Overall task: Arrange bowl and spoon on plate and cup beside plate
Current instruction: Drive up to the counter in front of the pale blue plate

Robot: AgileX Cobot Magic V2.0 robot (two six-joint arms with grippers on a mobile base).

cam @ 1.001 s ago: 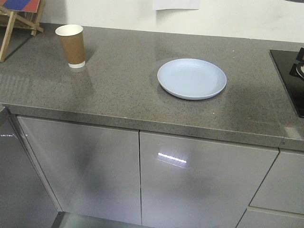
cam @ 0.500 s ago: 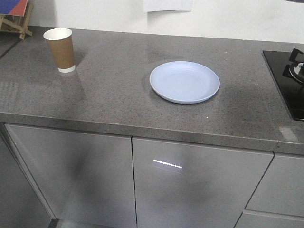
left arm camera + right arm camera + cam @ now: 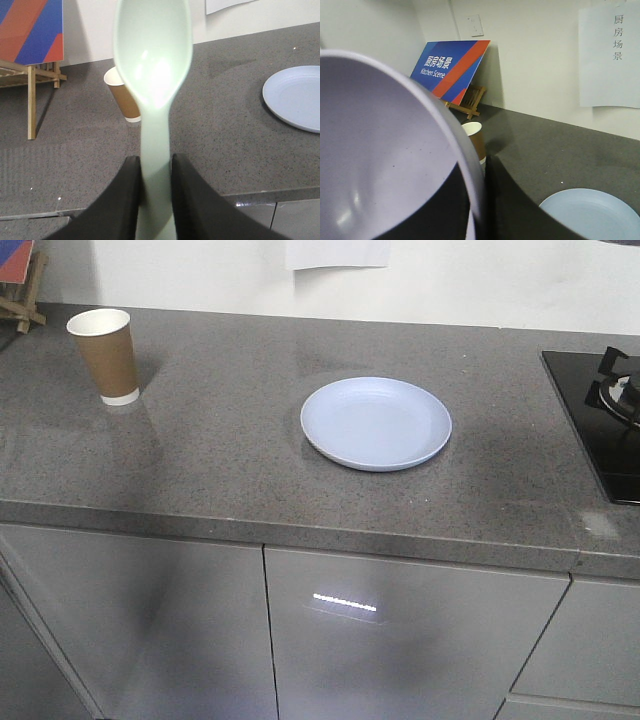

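- A grey speckled countertop [image 3: 230, 450] runs across the front view. Its front edge lies above glossy grey cabinet doors [image 3: 400, 640].
- The pale blue-lilac plate [image 3: 375, 424] lies flat near the middle of the countertop, set back from the front edge.
- The brown paper cup [image 3: 105, 355] stands upright at the far left, well apart from the plate. A wide stretch of grey surface lies between them.
- A black hob [image 3: 595, 410] sits on the right end of the countertop, apart from the plate's rim.
- Behind the countertop is a white wall with a sheet of paper [image 3: 337, 253] fixed to it. A blue and red sign [image 3: 30, 30] leans on a wooden stand [image 3: 32, 85] at the left end.
- In the left wrist view, the left gripper [image 3: 154, 162] is clamped on the handle of the mint-green spoon [image 3: 152, 75]. Its black fingers [image 3: 130, 185] press on either side. The spoon points straight away from the camera, with its scoop raised over the countertop and covering part of the cup.
- In the right wrist view, the right gripper [image 3: 476, 200] pinches the rim of the lavender bowl [image 3: 380, 150]. One dark finger is inside the wall and one is outside. The bowl is held in the air, tilted so that its hollow faces the camera. The cup and part of the plate lie beyond and below it.
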